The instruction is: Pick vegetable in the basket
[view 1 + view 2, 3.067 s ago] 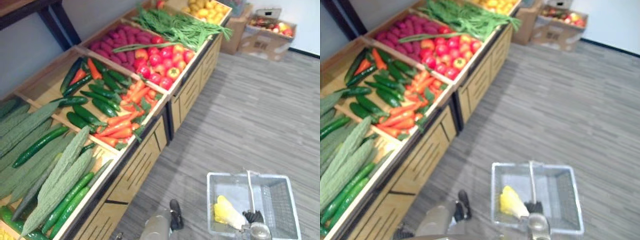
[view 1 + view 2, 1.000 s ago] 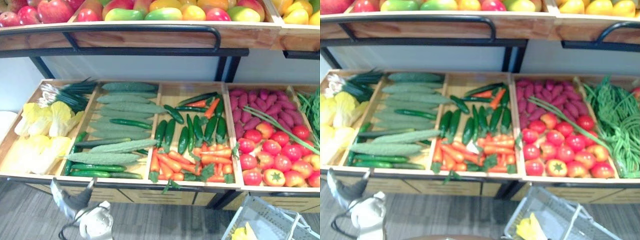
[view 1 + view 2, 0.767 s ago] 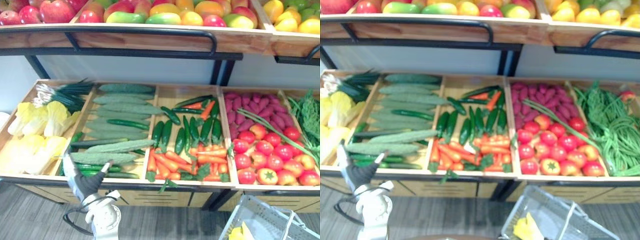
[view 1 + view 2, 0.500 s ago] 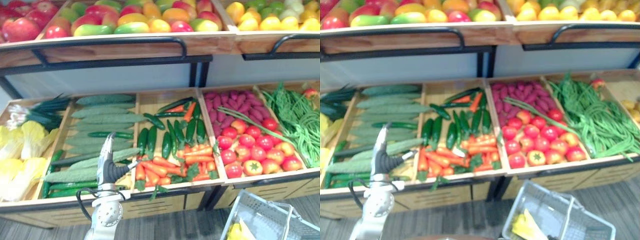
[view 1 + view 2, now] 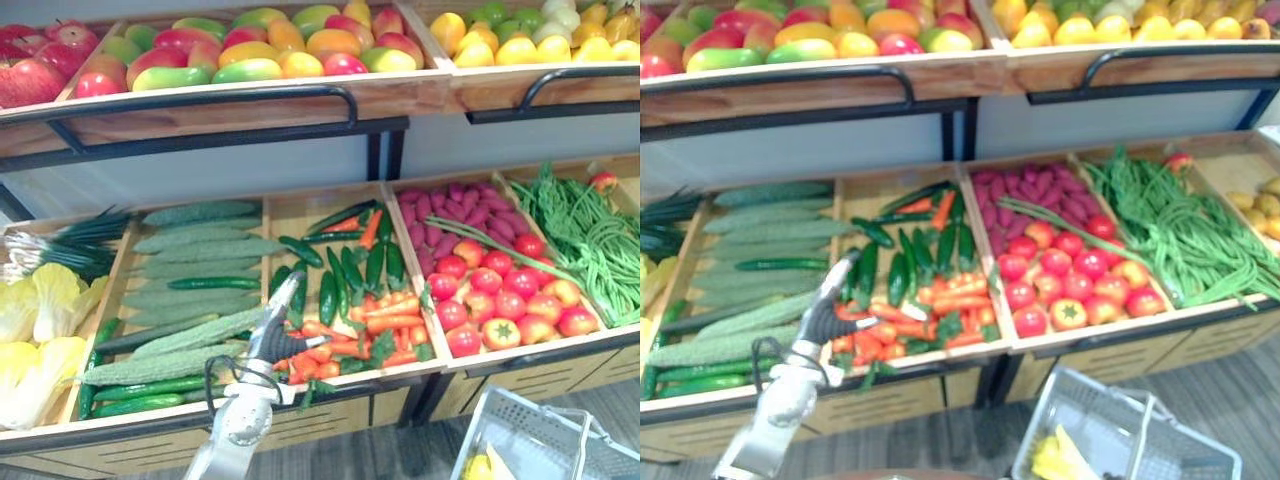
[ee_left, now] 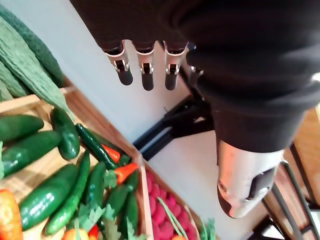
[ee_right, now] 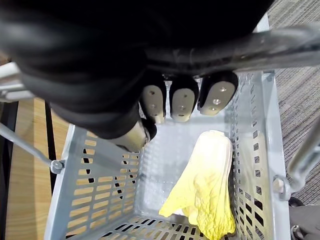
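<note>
Inspector: The left hand is hovering open, fingers straight and holding nothing, over the carrots, just beside the cucumbers.

Assessor: Judged best: lowering onto one carrot, closing across its width. The right hand is gripping the handle of the basket; a cabbage leaf is lying inside.

Colours near hands
Grey slotted basket, yellow leaf (prob. cabbage) under right hand; orange carrots, dk-green cucumbers by left hand.
</note>
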Robot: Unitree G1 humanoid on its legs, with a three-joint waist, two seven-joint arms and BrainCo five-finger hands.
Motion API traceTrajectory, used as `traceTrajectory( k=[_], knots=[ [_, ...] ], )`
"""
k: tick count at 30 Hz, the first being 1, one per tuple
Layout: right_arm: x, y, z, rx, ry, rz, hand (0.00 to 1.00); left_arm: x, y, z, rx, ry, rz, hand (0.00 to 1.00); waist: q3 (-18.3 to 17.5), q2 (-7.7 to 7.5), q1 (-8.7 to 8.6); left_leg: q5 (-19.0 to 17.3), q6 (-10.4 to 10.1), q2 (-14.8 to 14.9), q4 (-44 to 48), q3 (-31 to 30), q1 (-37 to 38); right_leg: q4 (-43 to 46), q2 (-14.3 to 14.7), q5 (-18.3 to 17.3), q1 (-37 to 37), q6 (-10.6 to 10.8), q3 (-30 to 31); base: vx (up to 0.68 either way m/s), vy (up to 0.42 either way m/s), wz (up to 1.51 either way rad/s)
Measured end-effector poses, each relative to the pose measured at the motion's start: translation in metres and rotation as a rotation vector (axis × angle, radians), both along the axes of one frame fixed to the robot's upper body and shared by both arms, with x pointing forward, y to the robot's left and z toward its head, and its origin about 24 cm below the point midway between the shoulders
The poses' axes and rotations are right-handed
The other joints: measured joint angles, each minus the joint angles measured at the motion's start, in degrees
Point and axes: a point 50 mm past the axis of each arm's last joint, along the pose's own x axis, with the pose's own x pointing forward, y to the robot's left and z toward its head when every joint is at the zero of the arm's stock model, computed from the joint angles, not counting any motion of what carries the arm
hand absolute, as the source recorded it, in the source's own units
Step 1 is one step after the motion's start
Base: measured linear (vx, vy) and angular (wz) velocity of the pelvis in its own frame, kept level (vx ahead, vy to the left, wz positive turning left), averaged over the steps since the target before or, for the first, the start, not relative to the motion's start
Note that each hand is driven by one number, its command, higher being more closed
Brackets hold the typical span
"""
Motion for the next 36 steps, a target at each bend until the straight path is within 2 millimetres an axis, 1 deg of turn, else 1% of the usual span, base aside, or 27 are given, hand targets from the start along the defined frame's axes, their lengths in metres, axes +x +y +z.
traceTrajectory(
  k=[4,6,10,13,21,22,28,32,36],
  knots=[
    [0.0,-0.001,0.0,-0.002,-0.003,-0.005,1.0,-0.003,-0.016,-0.004,-0.013,0.033,-0.086,0.0,0.1,0.64,-0.03,0.0,-0.1,0.2,0.0,0.2,0.1,0.0,0.2,0.0,0.1,0.0,0.1,0.0,-0.005,-0.01],
    [0.0,-0.001,0.0,-0.002,-0.003,-0.006,1.0,-0.005,-0.023,-0.005,-0.046,0.05,-0.124,0.0,0.1,0.65,-0.02,-0.1,-0.2,0.3,0.0,0.4,0.4,0.0,0.3,0.0,0.2,0.0,0.2,-0.02,-0.021,-0.05],
    [0.0,-0.001,0.0,0.0,0.001,-0.008,1.0,-0.009,-0.036,-0.007,-0.05,0.064,-0.204,0.0,0.1,0.65,-0.14,-0.3,-0.2,0.3,-0.1,0.4,0.9,-0.1,0.3,0.0,0.7,0.0,0.2,0.0,-0.005,-0.01],
    [0.0,-0.001,-0.001,0.006,0.002,-0.021,1.0,-0.012,-0.041,-0.009,-0.033,0.084,-0.251,0.0,0.1,0.64,-0.15,-0.3,-0.2,0.3,-0.1,0.4,0.9,-0.1,0.4,0.0,0.7,0.0,0.2,0.0,0.0,0.0],
    [0.0,0.0,-0.002,0.015,0.001,-0.041,1.0,-0.015,-0.044,-0.011,-0.024,0.101,-0.286,0.0,0.2,0.72,-0.19,-0.3,-0.2,0.3,-0.1,0.1,0.8,-0.1,0.3,0.0,0.7,0.0,0.0,0.0,0.0,0.0],
    [0.01,-0.003,-0.001,0.023,-0.017,-0.056,1.0,-0.016,-0.045,-0.012,-0.055,0.116,-0.295,0.0,1.7,1.36,-1.6,-0.3,-0.2,0.1,0.1,-1.2,-0.1,-0.2,0.1,0.0,0.6,0.0,-0.9,0.0,0.0,0.0],
    [0.01,-0.008,0.001,0.011,-0.017,-0.057,1.0,-0.016,-0.045,-0.013,-0.055,0.12,-0.294,0.0,1.7,1.68,-1.53,-0.3,-0.2,-0.2,0.1,-1.7,-0.2,-0.2,-0.2,-0.1,0.8,0.0,-1.4,0.0,0.0,0.04],
    [0.005,-0.017,0.004,-0.004,-0.021,-0.094,1.0,-0.016,-0.04,-0.026,-0.038,0.182,-0.263,0.0,1.8,1.88,-1.55,-0.4,0.2,-1.0,0.3,-3.3,-1.4,-0.2,-1.2,-0.1,0.5,0.0,-2.4,-0.02,0.002,0.14],
    [-0.002,-0.02,0.004,0.011,-0.031,-0.143,1.0,-0.015,-0.026,-0.04,-0.012,0.252,-0.193,0.0,1.9,1.71,-1.74,-0.8,0.7,-1.8,1.1,-4.4,-2.4,-0.1,-1.9,0.1,-0.3,0.2,-2.3,0.0,0.0,0.03]
  ],
)
